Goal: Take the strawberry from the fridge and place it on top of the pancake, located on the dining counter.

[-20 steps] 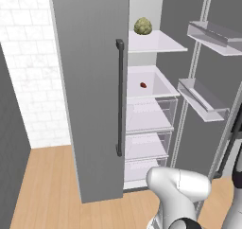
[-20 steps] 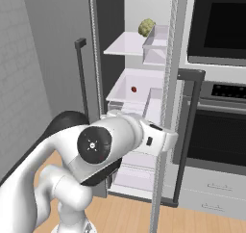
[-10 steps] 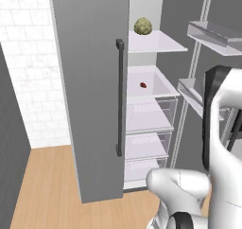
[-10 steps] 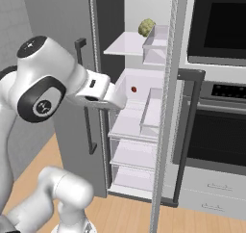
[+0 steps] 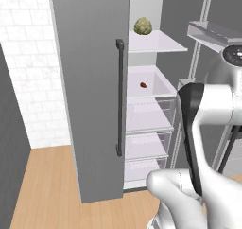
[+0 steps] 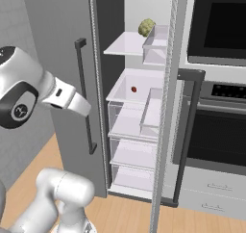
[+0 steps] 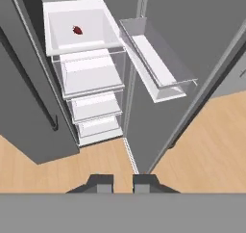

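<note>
The fridge (image 5: 90, 81) stands with its right door swung open, white shelves showing inside. The strawberry (image 5: 143, 85), a tiny dark-red berry, lies on the middle white shelf; it also shows in the right base view (image 6: 134, 89) and in the hand view (image 7: 77, 31). My gripper (image 7: 123, 183) hangs well back from the fridge and high above the floor, looking down at the shelves. Its fingertips (image 7: 101, 182) stand a narrow gap apart with nothing between them. The pancake and the dining counter are out of view.
A lumpy pale-green ball (image 5: 142, 26) sits on the top shelf. The left door's dark bar handle (image 5: 119, 98) and the open right door's bins (image 7: 153, 63) flank the opening. A black-glass wall oven (image 6: 216, 25) is to the right. Wood floor (image 5: 47, 185) lies in front.
My arm has swung up and away from in front of the fridge, to the left in the right base view. The fingertips have parted slightly. The strawberry has not moved.
</note>
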